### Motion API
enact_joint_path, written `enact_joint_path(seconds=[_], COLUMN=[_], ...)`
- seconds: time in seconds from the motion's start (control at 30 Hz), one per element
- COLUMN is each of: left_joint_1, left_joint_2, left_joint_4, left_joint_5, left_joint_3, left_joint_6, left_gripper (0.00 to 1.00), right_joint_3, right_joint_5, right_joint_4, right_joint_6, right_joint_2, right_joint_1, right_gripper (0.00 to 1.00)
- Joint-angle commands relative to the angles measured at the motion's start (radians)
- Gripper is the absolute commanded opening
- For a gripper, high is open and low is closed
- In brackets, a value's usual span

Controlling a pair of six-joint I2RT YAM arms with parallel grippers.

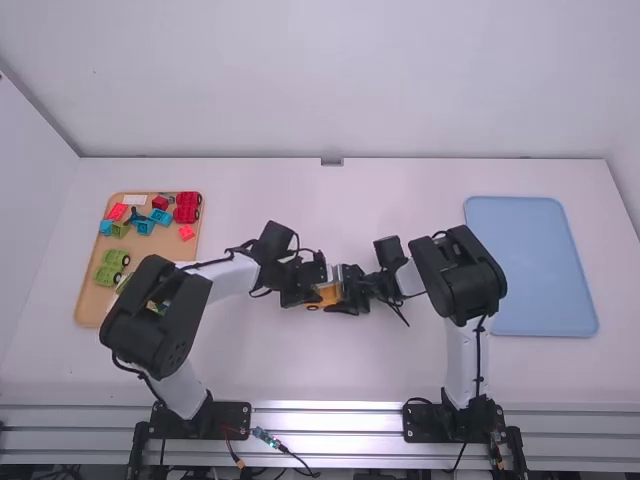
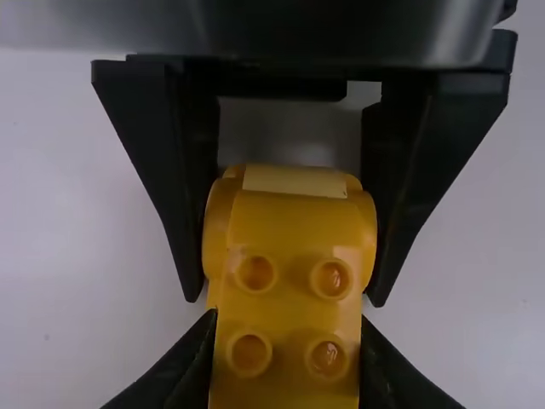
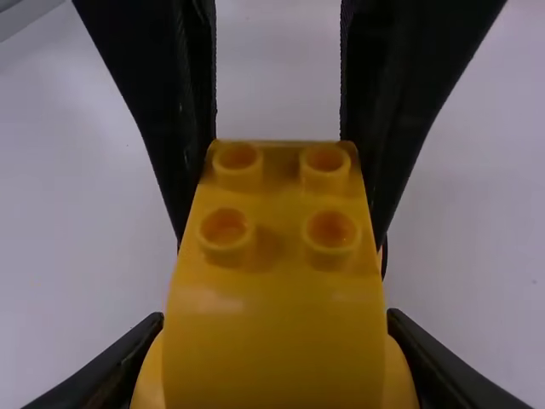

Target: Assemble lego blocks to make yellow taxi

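One yellow block (image 1: 329, 296) in left gripper (image 1: 314, 287) and right gripper (image 1: 346, 290)

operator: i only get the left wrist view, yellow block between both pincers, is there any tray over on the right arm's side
observer: Yes, the high view shows a blue tray lying on the right part of the table.
operator: ok and where are the loose blocks
observer: Off to the left: red, blue and green ones sit on a tan tray.
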Motion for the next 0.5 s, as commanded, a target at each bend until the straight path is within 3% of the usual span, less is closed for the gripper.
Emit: enact_joint_path(seconds=[0.0, 0.2, 0.27, 0.33, 0.37, 0.47], left_joint_1=[-0.014, -0.014, -0.014, -0.014, -0.014, -0.014], left_joint_2=[0.006, -0.024, -0.03, -0.033, -0.033, -0.033], left_joint_4=[-0.008, -0.01, -0.011, -0.011, -0.011, -0.009], left_joint_5=[-0.001, -0.001, -0.001, -0.002, -0.004, -0.001], left_joint_3=[-0.005, -0.005, -0.006, -0.006, -0.006, -0.006], left_joint_6=[-0.017, -0.033, -0.035, -0.032, -0.032, -0.032], left_gripper=[0.38, 0.49, 0.56, 0.78, 0.83, 0.88], right_joint_3=[-0.004, -0.004, -0.004, -0.004, -0.004, -0.004], right_joint_5=[0.032, 0.033, 0.036, 0.035, 0.035, 0.035], right_joint_4=[-0.009, -0.018, -0.018, -0.018, -0.018, -0.018], right_joint_6=[0.019, 0.018, 0.018, 0.019, 0.019, 0.018], right_joint_2=[0.017, 0.017, 0.017, 0.017, 0.017, 0.017], right_joint_1=[0.0, 0.0, 0.0, 0.0, 0.0, 0.0], right_gripper=[0.27, 0.27, 0.27, 0.27, 0.27, 0.27])
